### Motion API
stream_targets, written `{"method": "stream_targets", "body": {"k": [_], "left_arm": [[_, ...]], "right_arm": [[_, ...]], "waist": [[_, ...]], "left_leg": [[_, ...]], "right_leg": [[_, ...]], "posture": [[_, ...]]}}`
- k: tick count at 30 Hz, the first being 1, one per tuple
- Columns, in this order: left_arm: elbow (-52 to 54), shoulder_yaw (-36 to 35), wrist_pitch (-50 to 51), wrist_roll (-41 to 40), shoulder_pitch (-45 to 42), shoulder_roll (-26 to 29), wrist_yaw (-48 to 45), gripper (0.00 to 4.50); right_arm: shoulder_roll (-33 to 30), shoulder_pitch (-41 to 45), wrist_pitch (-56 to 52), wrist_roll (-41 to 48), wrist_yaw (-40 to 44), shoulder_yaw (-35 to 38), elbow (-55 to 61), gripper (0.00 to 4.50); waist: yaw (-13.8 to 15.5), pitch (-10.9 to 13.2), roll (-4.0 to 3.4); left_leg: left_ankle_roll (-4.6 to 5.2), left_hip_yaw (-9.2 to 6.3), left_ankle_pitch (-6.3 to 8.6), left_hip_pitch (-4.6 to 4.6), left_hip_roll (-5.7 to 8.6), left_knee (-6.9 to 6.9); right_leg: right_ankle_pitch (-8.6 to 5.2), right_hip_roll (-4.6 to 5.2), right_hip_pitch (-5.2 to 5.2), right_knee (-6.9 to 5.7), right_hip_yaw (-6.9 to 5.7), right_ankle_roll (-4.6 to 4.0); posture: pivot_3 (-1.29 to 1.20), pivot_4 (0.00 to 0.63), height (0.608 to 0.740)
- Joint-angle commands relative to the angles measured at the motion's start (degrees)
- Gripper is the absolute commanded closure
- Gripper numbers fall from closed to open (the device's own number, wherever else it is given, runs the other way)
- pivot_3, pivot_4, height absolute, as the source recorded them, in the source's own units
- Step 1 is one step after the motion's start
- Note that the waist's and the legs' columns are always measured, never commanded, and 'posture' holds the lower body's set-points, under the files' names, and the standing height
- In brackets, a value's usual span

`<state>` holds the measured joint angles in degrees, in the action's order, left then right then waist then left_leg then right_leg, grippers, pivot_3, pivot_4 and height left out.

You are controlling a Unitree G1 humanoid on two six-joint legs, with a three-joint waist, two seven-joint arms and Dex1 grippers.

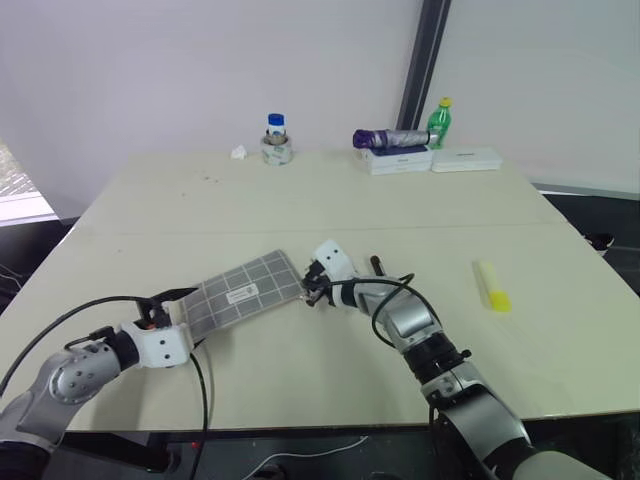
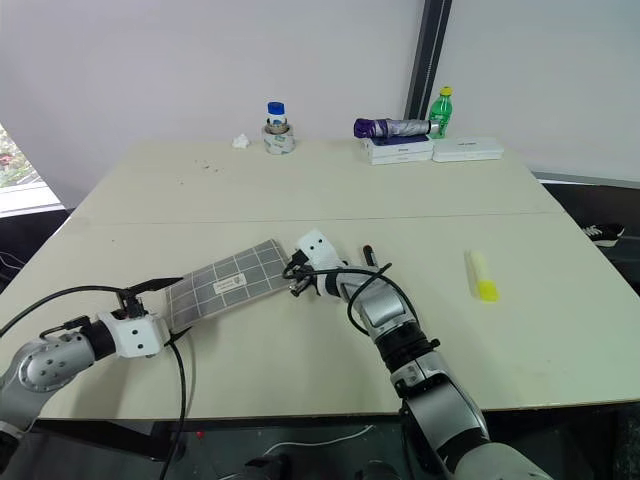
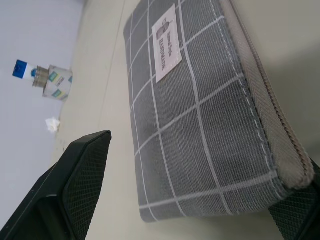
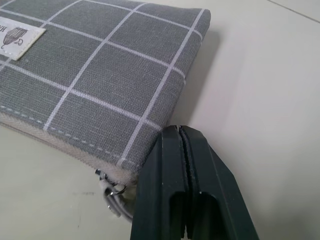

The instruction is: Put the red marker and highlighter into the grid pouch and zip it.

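We're bracing the grid pouch (image 1: 243,291) near the table's (image 1: 300,190) front edge, left gripper (image 3: 190,200) wide open around one end, right gripper (image 4: 181,134) pinched shut at the zipper pull (image 4: 116,200), probably unzipping next.

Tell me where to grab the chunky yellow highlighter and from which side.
Grip the chunky yellow highlighter across its pale mid-body, coming from above with the right claw. It lies flat on the cream table, alone on the robot's right, its long sides free.
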<state>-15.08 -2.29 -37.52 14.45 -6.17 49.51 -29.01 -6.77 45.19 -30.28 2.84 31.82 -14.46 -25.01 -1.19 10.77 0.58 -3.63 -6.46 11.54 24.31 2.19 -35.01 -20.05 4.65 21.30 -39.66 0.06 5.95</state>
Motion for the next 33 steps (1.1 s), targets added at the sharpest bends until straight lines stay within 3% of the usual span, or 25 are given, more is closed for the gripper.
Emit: {"method": "stream_targets", "body": {"k": [1, 5, 8, 15, 21, 24, 28, 31, 33], "left_arm": [[-0.68, 0.99, -1.77, 0.16, -0.62, 0.37, -0.09, 0.0], [-1.61, 0.59, -4.99, -0.46, -0.23, 1.78, -0.25, 0.0], [-1.83, 0.22, -6.63, -1.58, 0.04, 2.36, -0.56, 0.83], [-0.44, -0.42, -10.45, -6.3, 1.46, 2.74, -2.0, 4.46], [4.19, -0.3, -3.13, -11.39, 2.61, 0.96, -4.45, 4.46], [12.0, -0.78, 10.96, -20.26, 3.39, -1.92, -6.01, 4.46], [22.18, -0.69, 25.46, -26.41, 4.7, -4.39, -7.02, 4.46], [27.75, -0.32, 33.07, -28.11, 5.4, -6.79, -5.81, 4.5], [30.04, -0.34, 36.47, -27.82, 5.14, -8.49, -4.7, 4.5]], "right_arm": [[0.41, -0.05, 0.49, -0.23, 0.09, 0.11, 2.62, 4.45], [0.69, -0.5, 0.24, -0.45, -0.06, 0.13, 3.1, 4.45], [0.81, -0.62, 0.13, -0.53, -0.14, 0.15, 3.17, 4.5], [1.15, -0.63, 0.2, -0.85, -0.42, 0.09, 2.63, 4.5], [1.0, -0.3, 2.14, -1.93, -1.87, 0.65, 2.3, 4.5], [-1.23, 0.88, 7.36, -4.22, -4.12, 1.35, 2.94, 4.5], [-5.01, 2.38, 9.01, -4.49, -4.59, 3.72, 5.65, 4.5], [-8.82, 3.0, 6.72, -2.92, -3.05, 6.37, 10.5, 3.63], [-11.29, 2.42, 5.25, -2.1, -1.21, 7.28, 14.43, 2.62]], "waist": [[-0.06, 0.0, 0.0], [-0.21, 0.0, 0.0], [-0.83, 0.0, 0.0], [-1.45, 0.0, 0.0], [-1.41, 0.0, 0.0], [-1.3, 0.01, -0.01], [-1.36, 0.01, 0.0], [-1.37, 0.01, 0.0], [-1.33, 0.01, 0.0]], "left_leg": [[0.0, 0.0, 0.0, 0.0, 0.0, -0.01], [0.0, 0.0, 0.0, 0.0, 0.0, 0.0], [-0.01, 0.0, 0.0, 0.0, -0.01, 0.0], [-0.01, 0.0, -0.01, 0.0, -0.02, 0.01], [-0.03, 0.01, -0.02, 0.0, -0.03, -0.03], [-0.04, 0.0, -0.03, 0.0, -0.04, -0.06], [-0.05, -0.01, -0.04, 0.01, -0.07, -0.12], [-0.06, 0.01, -0.04, 0.0, -0.07, -0.12], [-0.06, 0.01, -0.04, 0.0, -0.07, -0.11]], "right_leg": [[0.0, -0.01, 0.0, -0.01, 0.0, 0.0], [0.0, -0.02, 0.03, -0.03, 0.01, 0.0], [0.0, -0.03, 0.03, -0.04, 0.02, 0.0], [0.0, -0.04, 0.08, -0.12, 0.06, 0.0], [0.0, -0.05, 0.12, -0.23, 0.09, 0.0], [0.0, -0.05, 0.12, -0.28, 0.11, 0.0], [0.0, -0.02, 0.1, -0.31, 0.13, 0.0], [0.0, -0.03, 0.11, -0.33, 0.17, 0.0], [-0.01, -0.03, 0.11, -0.32, 0.17, 0.0]], "posture": [[0.0, 0.15, 0.737], [0.0, 0.15, 0.737], [0.0, 0.15, 0.737], [0.0, 0.15, 0.737], [0.0, 0.15, 0.737], [0.0, 0.15, 0.737], [0.0, 0.15, 0.737], [0.0, 0.15, 0.737], [0.0, 0.15, 0.737]]}}
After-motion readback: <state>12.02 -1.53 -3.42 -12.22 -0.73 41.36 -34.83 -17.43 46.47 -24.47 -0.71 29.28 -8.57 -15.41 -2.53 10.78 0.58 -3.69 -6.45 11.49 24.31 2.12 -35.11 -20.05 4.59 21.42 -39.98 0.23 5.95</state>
